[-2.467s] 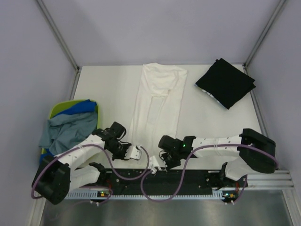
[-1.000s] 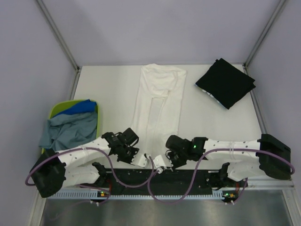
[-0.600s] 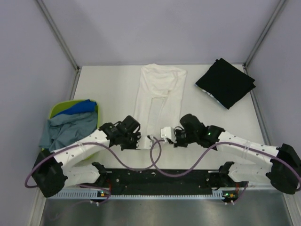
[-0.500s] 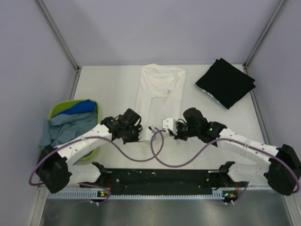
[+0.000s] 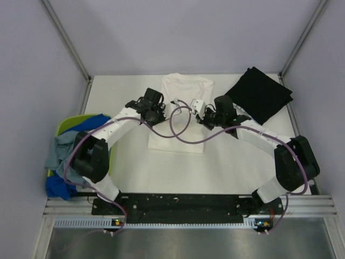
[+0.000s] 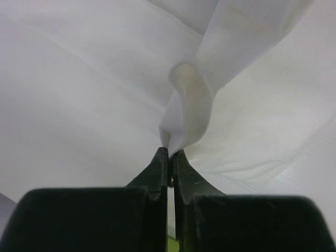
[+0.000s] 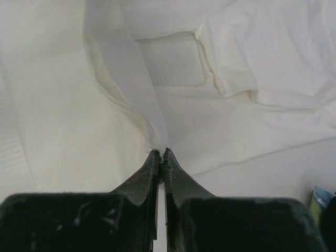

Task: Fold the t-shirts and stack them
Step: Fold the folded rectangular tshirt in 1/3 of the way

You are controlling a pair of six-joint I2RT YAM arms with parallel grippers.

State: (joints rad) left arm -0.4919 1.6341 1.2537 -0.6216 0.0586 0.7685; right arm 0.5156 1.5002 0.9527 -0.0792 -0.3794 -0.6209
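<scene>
Top view: white shirt (image 5: 177, 137) lies as a long narrow strip at centre of the table (image 5: 129, 162), collar end toward the far edge. Both my arms reach out over its far half, left gripper (image 5: 167, 105) and right gripper (image 5: 198, 106) close together above the cloth, each seeming to carry a corner of the near hem toward the collar. I judge this as midway through the crosswise fold. Black shirt (image 5: 261, 94) sits folded at the far right corner, well apart from the white one. Grey-blue shirt (image 5: 64, 151) and bright blue shirt (image 5: 56, 186) are heaped loose in and over the lime-green basket (image 5: 66, 126) at the left edge. Left wrist view: my left gripper (image 6: 169, 152) has its jaws pressed together on a bunched pinch of white shirt (image 6: 79, 79); the cloth rises in a small loop from the tips. Right wrist view: my right gripper (image 7: 161, 152) is likewise clamped on a thin fold edge of white shirt (image 7: 262, 52), with a sewn seam and a squared inner layer showing beyond. Tally, as I read it: one shirt folded, one partly folded, two untouched, no stack yet.
</scene>
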